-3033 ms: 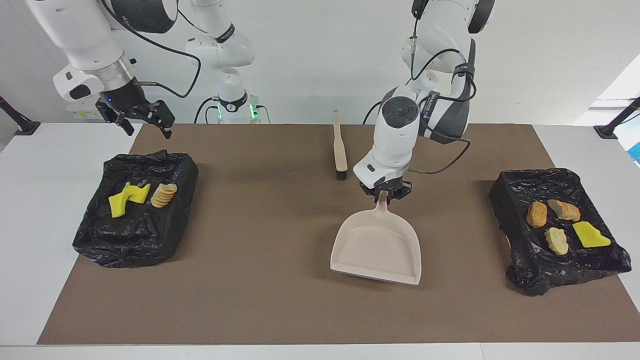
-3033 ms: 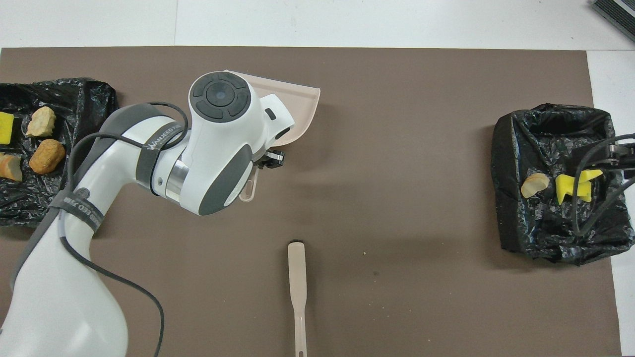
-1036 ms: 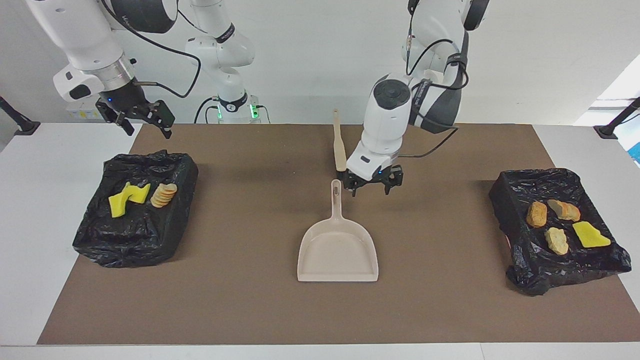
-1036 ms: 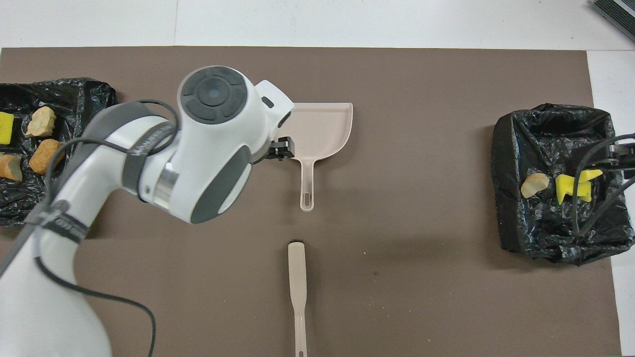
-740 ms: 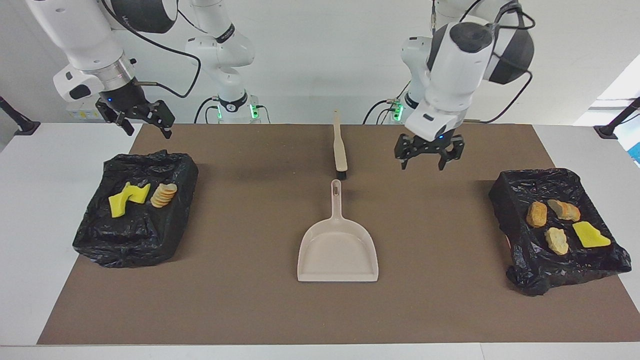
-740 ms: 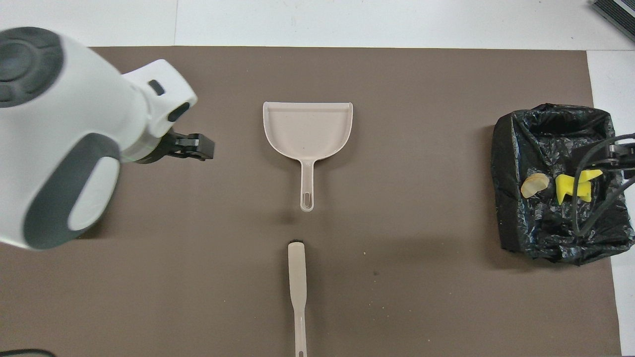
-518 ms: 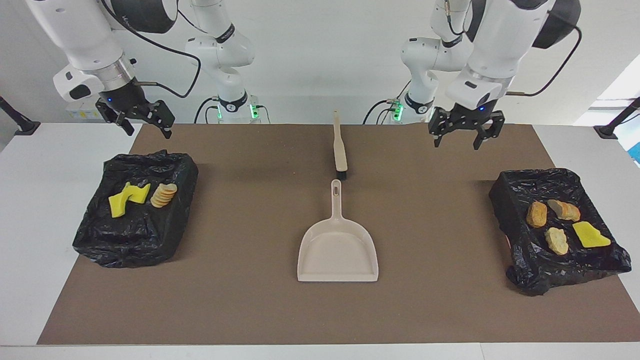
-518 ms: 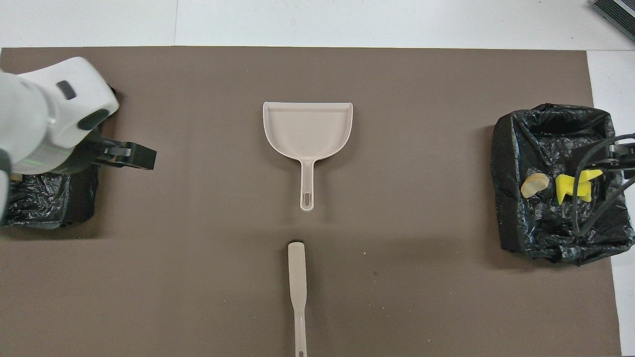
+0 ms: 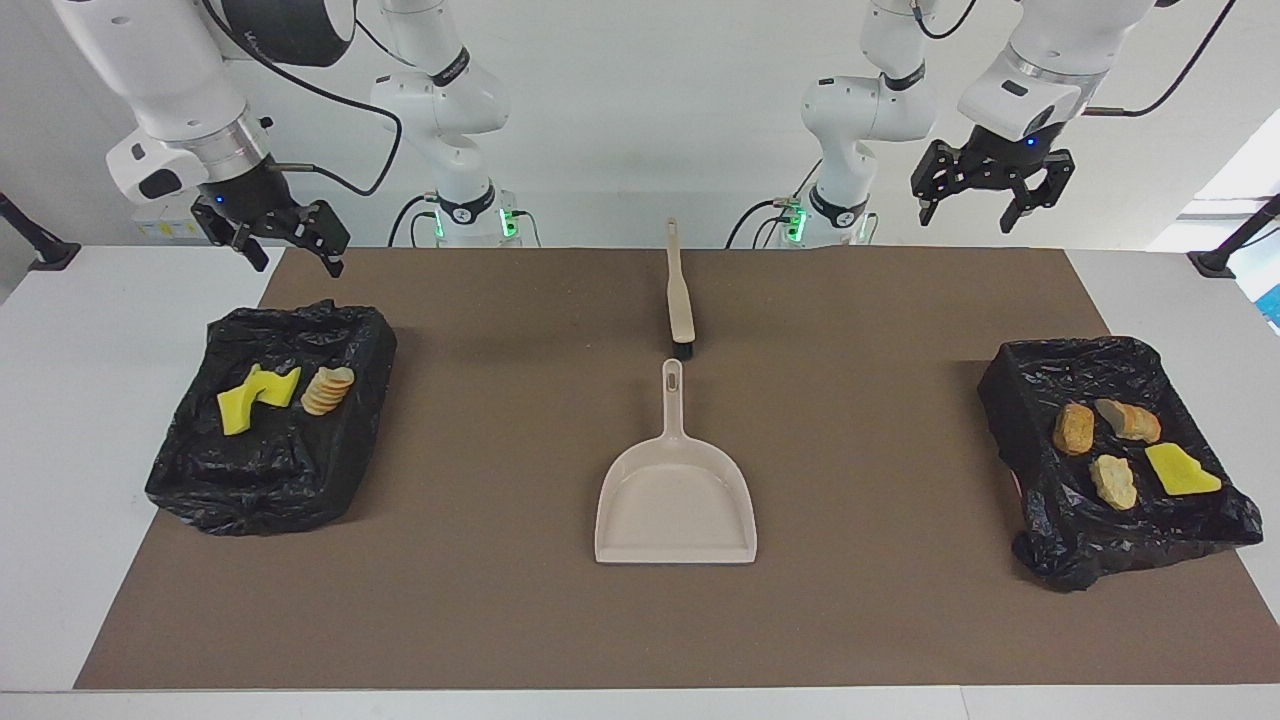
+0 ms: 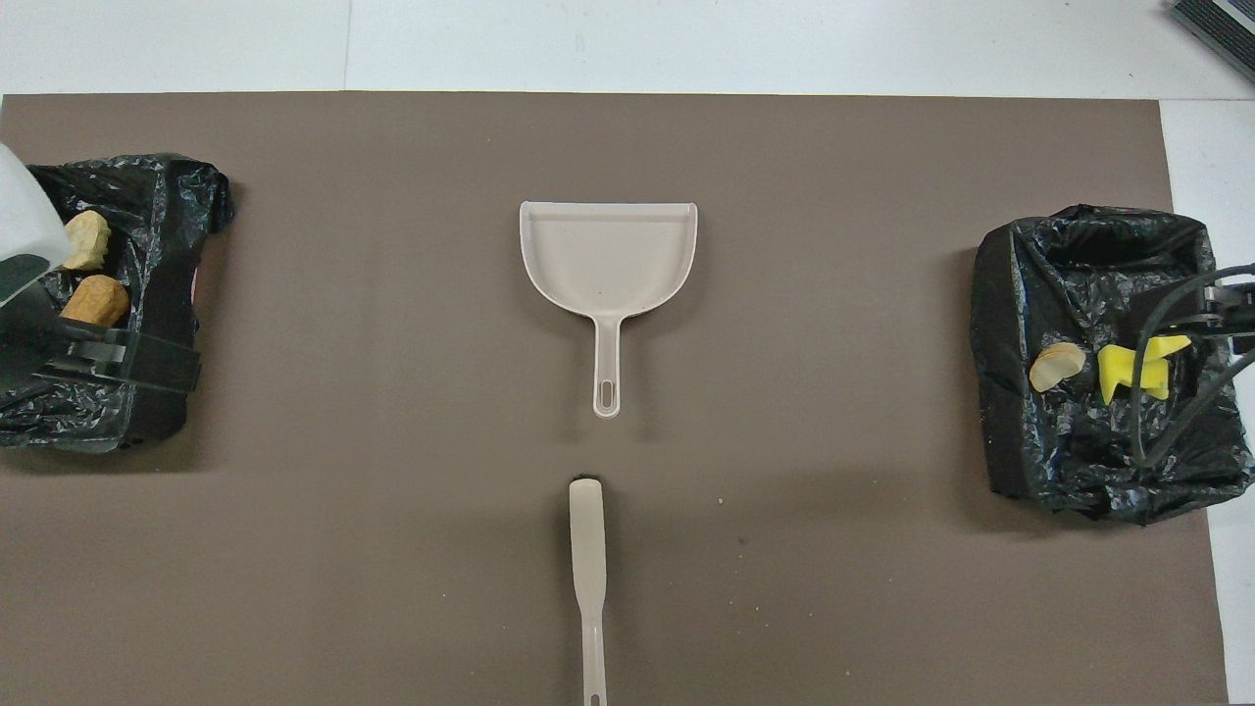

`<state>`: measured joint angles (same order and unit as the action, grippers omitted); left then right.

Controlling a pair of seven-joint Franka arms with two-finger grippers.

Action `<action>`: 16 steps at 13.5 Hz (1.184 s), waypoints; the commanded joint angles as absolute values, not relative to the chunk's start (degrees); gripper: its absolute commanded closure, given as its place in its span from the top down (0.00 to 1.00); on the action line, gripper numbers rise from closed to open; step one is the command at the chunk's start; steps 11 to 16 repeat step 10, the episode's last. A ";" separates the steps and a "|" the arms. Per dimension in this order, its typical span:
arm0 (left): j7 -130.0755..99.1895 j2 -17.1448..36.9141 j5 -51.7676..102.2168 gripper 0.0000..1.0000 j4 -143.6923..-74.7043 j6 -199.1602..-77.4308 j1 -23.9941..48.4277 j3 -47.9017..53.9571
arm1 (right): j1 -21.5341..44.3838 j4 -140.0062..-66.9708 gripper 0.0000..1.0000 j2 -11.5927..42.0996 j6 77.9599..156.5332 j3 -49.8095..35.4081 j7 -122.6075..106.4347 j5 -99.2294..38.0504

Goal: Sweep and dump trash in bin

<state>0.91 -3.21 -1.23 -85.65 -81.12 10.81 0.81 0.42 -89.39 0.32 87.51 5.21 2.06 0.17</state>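
Note:
The trash lies in two black-bag-lined bins. The bin [image 9: 250,490] at the right arm's end holds yellow sponge bits [image 9: 255,395] and a striped pastry piece [image 9: 328,390]. The bin [image 9: 1100,550] at the left arm's end holds three pastry pieces [image 9: 1073,427] and a yellow sponge bit [image 9: 1180,470]. I see no scraps on the mat. My left gripper [image 9: 985,195] is open and empty, high in the air by that bin. In the overhead view the left gripper [image 10: 127,361] covers part of that bin [image 10: 167,206]. My right gripper [image 9: 290,245] is open and empty, raised above the other bin's outer side edge.
The beige dustpan [image 9: 676,500] lies empty in the middle of the brown mat, handle toward the robots. The beige brush [image 9: 680,295] lies nearer to the robots, in line with the handle. Both also show in the overhead view: dustpan [image 10: 608,260], brush [image 10: 588,549].
My left gripper set the dustpan down in the middle of the mat, let go of its handle, then rose and swung back toward the left arm's end. The right arm has not moved.

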 commanded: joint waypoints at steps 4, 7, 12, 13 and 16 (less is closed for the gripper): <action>1.58 -1.23 0.09 1.00 -81.83 -79.11 10.20 -2.10 | 0.44 -90.62 1.00 -0.79 87.45 5.27 2.72 -0.79; 1.76 -0.26 0.87 1.00 -80.68 -77.61 6.00 -0.88 | 0.44 -90.62 1.00 -0.79 87.45 5.27 2.64 -0.79; 1.67 -0.79 2.11 1.00 -80.68 -78.31 4.04 0.71 | 0.44 -90.62 1.00 -0.79 87.45 5.27 2.64 -0.88; 1.67 -0.79 2.11 1.00 -80.68 -78.31 4.04 0.71 | 0.44 -90.62 1.00 -0.79 87.45 5.27 2.64 -0.88; 1.67 -0.79 2.11 1.00 -80.68 -78.31 4.04 0.71 | 0.44 -90.62 1.00 -0.79 87.45 5.27 2.64 -0.88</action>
